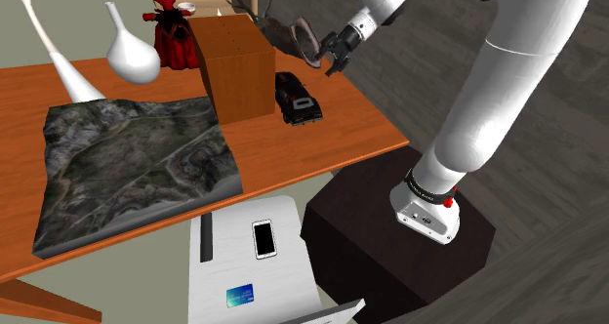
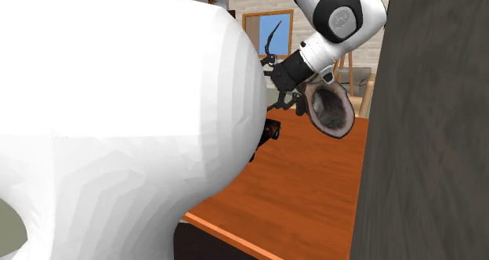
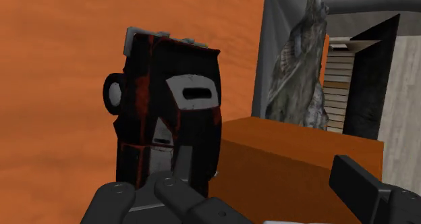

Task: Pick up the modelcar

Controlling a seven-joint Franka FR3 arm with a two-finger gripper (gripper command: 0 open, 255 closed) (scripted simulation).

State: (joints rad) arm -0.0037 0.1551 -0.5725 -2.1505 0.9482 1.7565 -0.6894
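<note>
Modelcar [image 1: 296, 100], black with red streaks, sat on the orange table [image 1: 322, 141] in the upper centre of the shoulder view. It was just right of a brown wooden box [image 1: 237, 68] and near the table's right edge. Claw [image 1: 332, 57] hung in the air up and right of the modelcar, clear of it. Wrist view: fingers [image 3: 368, 185] spread apart, gripping nothing; modelcar lay just ahead of one finger. White vase [image 1: 132, 54] and grey-green terrain slab [image 1: 137, 166] occupied the table's left part. Phone [image 1: 263, 238] lay on a white surface at lower centre.
</note>
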